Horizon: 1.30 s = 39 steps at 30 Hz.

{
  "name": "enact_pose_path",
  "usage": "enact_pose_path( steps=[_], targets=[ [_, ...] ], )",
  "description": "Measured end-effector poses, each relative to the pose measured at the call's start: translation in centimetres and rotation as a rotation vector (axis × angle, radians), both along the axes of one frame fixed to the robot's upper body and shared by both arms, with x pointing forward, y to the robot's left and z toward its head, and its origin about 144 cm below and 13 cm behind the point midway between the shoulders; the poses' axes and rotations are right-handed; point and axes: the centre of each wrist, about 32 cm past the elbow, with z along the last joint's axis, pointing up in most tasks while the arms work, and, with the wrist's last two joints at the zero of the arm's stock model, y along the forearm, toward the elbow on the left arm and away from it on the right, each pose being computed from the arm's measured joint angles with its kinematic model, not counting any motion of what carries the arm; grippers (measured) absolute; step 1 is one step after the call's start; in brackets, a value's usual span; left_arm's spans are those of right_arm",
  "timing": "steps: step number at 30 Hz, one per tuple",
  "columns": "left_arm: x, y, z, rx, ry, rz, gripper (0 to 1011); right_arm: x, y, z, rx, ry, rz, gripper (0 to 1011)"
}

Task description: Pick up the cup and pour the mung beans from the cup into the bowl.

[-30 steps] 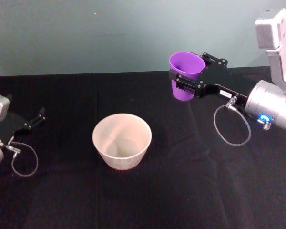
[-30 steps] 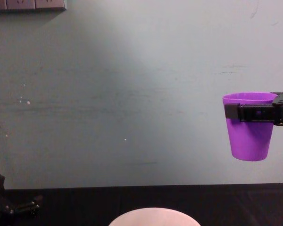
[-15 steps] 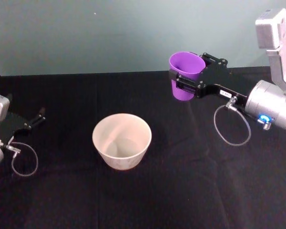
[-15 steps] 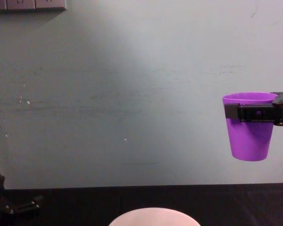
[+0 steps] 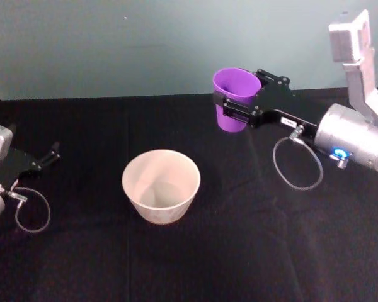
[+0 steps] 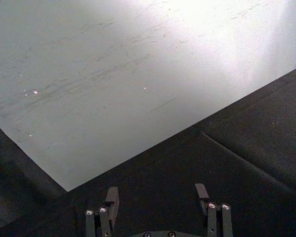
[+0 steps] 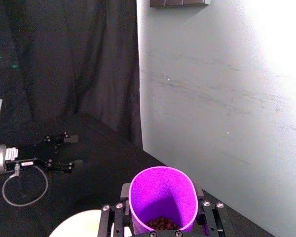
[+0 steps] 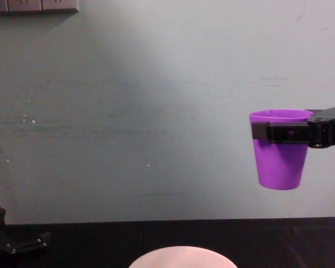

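Cup edges toward the bowl, upright and unpoured.
The cup (image 5: 235,85) has shifted a little to the robot's left in the last second. It hangs in the air over the far side of the table (image 5: 239,251), right of the bowl (image 5: 157,211) and not yet above it. Its rim is level in the chest view, and the mung beans (image 7: 162,223) lie in its bottom. The right gripper (image 5: 230,110) is clamped around the cup's upper wall, one finger on each side. The bowl sits near the table's middle and looks empty, though its floor is hard to read. This appears to be the carry toward the bowl; tipping has not begun. The left gripper (image 5: 50,154) rests parked at the table's left edge, fingers spread apart.
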Motion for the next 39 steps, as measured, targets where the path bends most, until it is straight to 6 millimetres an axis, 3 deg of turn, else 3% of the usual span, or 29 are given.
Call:
enact_pose_path(
  steps=[15,22,39],
  targets=[
    [0.0,0.0,0.0,0.000,0.000,0.000,1000,3.1,2.3,0.1,-0.023,0.055,-0.017,722],
    [0.0,0.0,0.0,0.000,0.000,0.000,1000,2.9,3.0,-0.9,-0.168,-0.017,-0.012,722],
    [0.0,0.0,0.0,0.000,0.000,0.000,1000,1.3,5.4,-1.2,-0.604,-0.257,0.001,722]
  ],
)
